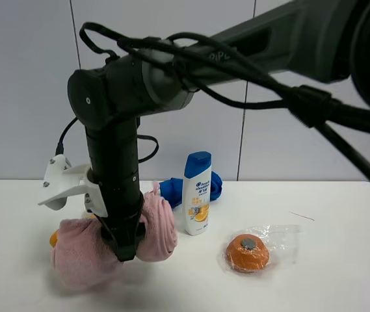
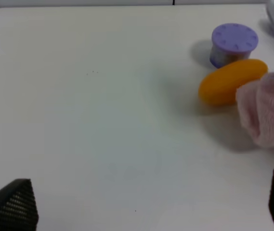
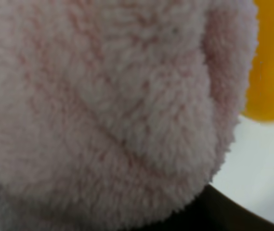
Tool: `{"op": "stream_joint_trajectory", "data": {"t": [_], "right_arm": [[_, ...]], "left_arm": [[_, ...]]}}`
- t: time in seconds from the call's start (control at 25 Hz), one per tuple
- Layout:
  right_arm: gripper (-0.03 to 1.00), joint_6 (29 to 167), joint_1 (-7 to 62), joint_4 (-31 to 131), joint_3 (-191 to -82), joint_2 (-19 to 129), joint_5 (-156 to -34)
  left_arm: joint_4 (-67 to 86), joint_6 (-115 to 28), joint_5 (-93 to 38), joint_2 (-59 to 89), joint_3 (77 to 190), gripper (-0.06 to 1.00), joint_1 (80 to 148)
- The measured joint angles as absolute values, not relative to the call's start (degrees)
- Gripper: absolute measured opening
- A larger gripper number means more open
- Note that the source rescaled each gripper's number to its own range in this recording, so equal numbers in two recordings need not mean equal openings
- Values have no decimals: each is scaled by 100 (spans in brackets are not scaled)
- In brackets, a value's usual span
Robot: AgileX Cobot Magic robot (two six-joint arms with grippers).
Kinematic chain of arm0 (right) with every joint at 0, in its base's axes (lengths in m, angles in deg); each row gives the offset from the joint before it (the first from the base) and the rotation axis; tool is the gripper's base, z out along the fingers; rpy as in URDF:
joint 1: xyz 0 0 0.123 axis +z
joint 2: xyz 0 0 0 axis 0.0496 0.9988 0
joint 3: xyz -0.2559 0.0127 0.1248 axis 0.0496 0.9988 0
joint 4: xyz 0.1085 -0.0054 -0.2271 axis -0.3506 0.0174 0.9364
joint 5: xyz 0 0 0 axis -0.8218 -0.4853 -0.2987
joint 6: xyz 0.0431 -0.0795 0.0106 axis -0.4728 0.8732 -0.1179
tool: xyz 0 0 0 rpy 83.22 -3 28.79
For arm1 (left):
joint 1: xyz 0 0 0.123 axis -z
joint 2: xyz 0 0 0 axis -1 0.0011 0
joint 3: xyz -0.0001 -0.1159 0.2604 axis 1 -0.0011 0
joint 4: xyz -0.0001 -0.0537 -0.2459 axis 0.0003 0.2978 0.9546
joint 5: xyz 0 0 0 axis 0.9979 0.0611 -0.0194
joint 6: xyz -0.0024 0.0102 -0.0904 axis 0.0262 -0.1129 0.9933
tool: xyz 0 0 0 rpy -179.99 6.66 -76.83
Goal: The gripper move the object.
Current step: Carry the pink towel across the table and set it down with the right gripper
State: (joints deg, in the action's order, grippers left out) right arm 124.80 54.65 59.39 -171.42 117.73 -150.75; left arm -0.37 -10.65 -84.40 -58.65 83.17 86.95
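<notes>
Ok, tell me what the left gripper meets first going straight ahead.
Probably just bare table; the left gripper points at open surface, with the orange thing and towel off to one side.

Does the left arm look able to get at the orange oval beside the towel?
Probably yes: bare table lies between the left gripper, jaws open, and the orange oval; only the pink towel crowds one end.

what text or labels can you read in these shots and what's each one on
Nothing can be quoted with confidence.
Shampoo bottle: blue and orange label print, too small and blurred to read.
Black arm: short white lettering, partly behind a cable, not legible.
Purple-lidded tub: faint marks round the lid, no readable text.
Orange item in clear wrap: no text visible.
Pink towel: none.
</notes>
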Motion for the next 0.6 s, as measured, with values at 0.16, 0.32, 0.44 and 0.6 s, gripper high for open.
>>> {"op": "stream_joint_trajectory", "data": {"t": [0.16,0.32,0.44,0.6], "right_arm": [[0,12486,5465,5910,-17142,11986,-14997],[0,12486,5465,5915,-17142,12156,-14903],[0,12469,5465,5915,-17142,12169,-14862],[0,12434,5465,5915,-17142,12169,-14857]], "left_arm": [[-37,-1065,-8440,-5865,8317,100,8695],[-37,-1065,-8440,-5865,8317,100,8695],[-37,-1065,-8440,-5865,8317,100,8695],[-37,-1065,-8440,-5865,8317,100,8695]]}}
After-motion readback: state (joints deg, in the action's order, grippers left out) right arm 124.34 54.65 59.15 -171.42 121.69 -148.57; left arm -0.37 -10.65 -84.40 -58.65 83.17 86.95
